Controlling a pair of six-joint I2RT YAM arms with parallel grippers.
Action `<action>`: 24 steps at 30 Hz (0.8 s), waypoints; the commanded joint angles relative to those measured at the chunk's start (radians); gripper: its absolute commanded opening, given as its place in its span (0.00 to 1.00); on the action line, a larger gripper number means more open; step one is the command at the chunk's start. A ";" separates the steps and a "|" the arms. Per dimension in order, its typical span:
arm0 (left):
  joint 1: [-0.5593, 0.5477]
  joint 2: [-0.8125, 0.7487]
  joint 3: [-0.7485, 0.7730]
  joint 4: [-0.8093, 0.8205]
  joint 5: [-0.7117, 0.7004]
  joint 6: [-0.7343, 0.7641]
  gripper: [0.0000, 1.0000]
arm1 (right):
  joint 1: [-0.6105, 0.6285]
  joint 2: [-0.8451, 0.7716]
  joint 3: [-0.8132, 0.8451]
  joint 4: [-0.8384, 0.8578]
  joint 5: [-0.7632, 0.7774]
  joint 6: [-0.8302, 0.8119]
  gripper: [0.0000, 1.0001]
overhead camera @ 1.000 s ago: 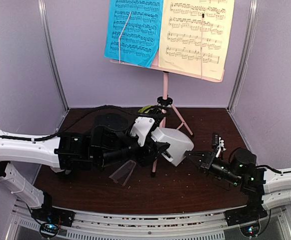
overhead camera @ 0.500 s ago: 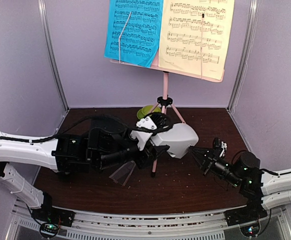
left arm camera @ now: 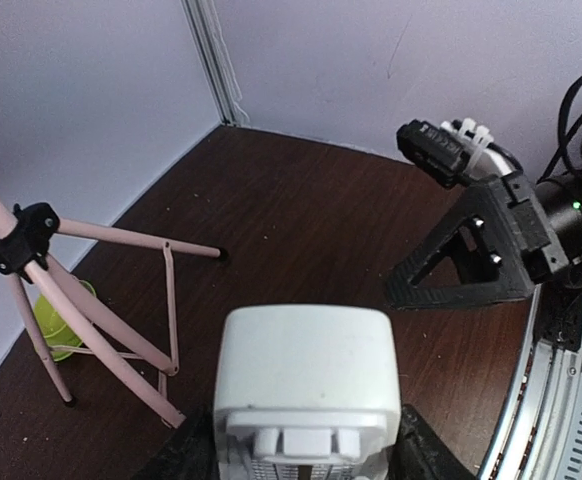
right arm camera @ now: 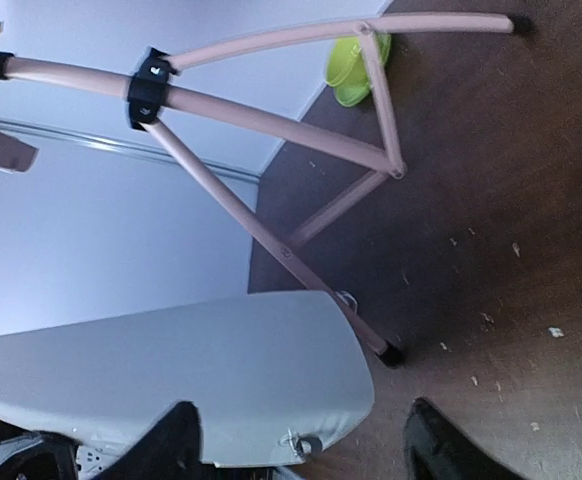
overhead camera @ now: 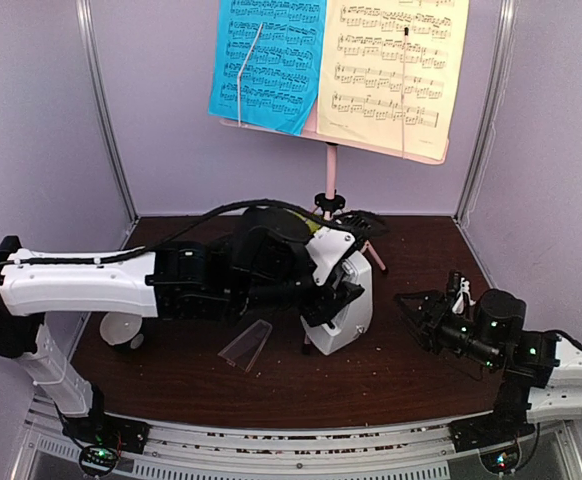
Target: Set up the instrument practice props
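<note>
White and blunt-topped, the metronome is hanging in the air above the middle of the dark brown tabletop, upright or close to it, just in front of the stand's legs. The left gripper is reaching in from the left, and its jaws are clenching the metronome, pressing on its 2 flanks, as the left wrist view is showing. The right gripper is hanging low to the right of the metronome, clearly apart from it, and its jaws are gaping wide with nothing between them. The clear cover is lying by itself on the tabletop, just left of the metronome's base and below the left arm, touching neither gripper. Behind all this, the pink stand is standing on its tripod legs at the back of the tabletop, with its desk tilting toward the overhead camera. 2 printed sheets are leaning on that desk side by side: the blue sheet on the left and the yellow sheet on the right, their inner edges meeting near the middle. A green cup is sitting near the back wall behind the tripod legs, and from above the left arm is hiding most of it. A white bowl is showing at the left, partly under that same arm.
</note>
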 commanded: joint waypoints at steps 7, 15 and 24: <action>0.067 0.162 0.156 -0.058 0.105 -0.126 0.00 | -0.002 -0.175 0.033 -0.438 0.040 -0.166 0.89; 0.067 0.158 0.043 0.119 0.148 -0.206 0.00 | -0.002 -0.040 0.153 -0.447 0.008 -0.302 0.87; 0.067 0.168 -0.046 0.267 0.157 -0.235 0.05 | 0.000 0.093 0.256 -0.428 -0.025 -0.395 0.83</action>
